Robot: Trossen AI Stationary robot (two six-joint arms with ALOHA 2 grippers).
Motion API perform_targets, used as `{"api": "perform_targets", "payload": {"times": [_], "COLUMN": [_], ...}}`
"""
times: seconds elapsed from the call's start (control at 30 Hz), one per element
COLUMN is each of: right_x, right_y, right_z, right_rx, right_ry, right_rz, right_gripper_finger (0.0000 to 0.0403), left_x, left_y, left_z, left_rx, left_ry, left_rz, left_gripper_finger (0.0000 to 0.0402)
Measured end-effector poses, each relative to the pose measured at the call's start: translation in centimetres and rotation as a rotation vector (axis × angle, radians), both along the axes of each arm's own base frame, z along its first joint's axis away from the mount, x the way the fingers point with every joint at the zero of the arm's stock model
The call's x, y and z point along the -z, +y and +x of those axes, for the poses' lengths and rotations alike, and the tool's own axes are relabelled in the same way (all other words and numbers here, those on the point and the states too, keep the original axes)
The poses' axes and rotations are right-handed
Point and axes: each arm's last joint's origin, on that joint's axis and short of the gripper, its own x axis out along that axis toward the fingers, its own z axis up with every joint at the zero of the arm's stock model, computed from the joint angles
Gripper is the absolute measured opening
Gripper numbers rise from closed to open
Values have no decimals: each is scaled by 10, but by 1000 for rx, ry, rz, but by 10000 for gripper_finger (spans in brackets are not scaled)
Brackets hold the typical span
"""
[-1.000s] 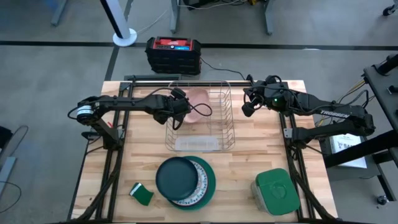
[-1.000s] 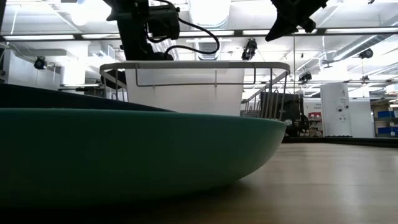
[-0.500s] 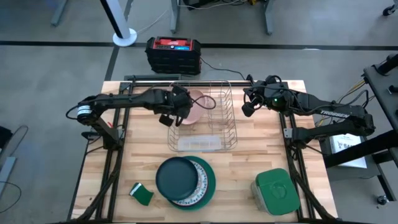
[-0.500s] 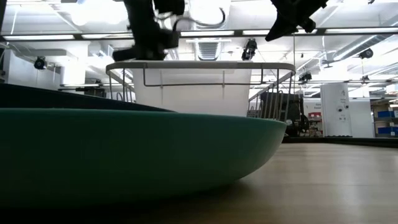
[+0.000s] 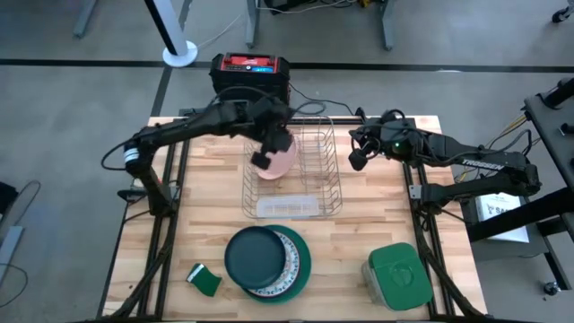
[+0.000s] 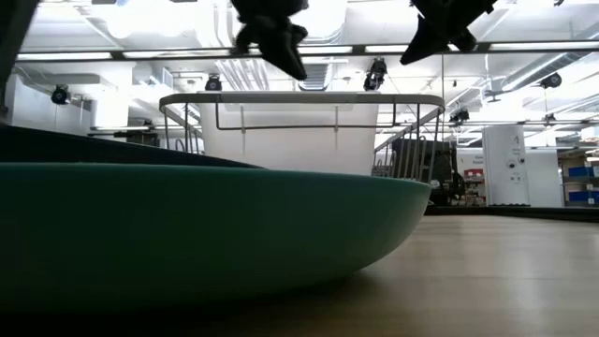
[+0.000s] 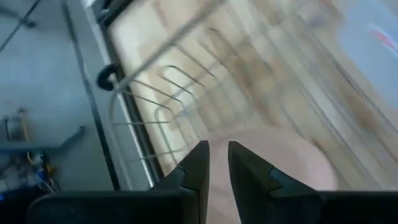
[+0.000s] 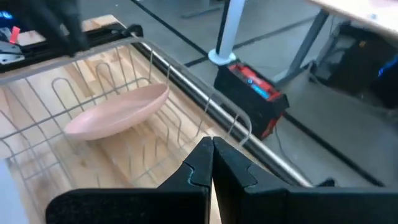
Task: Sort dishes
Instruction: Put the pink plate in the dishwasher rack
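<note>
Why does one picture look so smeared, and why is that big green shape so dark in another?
Left wrist view: the wire rack and wood are streaked with motion blur, only the left claw sharp. Low view: the teal-green plate sits close to the lens, backlit by bright ceiling lights, so it looks dark and oversized.

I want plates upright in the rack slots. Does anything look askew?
Yes: the pink plate lies tilted across the wire rack tines rather than upright in a slot, with the left gripper above it.

Open wooden tabletop (image 5: 359, 224) right of wire dish rack (image 5: 309, 184); stacked round plates (image 5: 267, 262) and green-lidded square container (image 5: 395, 274) blocking near edge.
</note>
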Motion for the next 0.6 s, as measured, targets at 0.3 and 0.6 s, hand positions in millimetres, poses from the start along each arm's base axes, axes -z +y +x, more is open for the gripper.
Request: {"api": "perform_targets", "payload": {"times": [0.3,0.6], "right_x": [2,7], "right_y": [-3,-2], "right_z": [-4,-10], "right_rx": [140,133], "right_ry": [17,109], "right_rz": [-29,-37], "right_gripper_finger": [0,0], "left_x": [19,22], "left_y": [28,33], "left_z": [41,60], "left_rx": [-534,-636], "left_ry": [105,58], "left_rz": [-209,-327], "left_gripper_finger": [48,51]}}
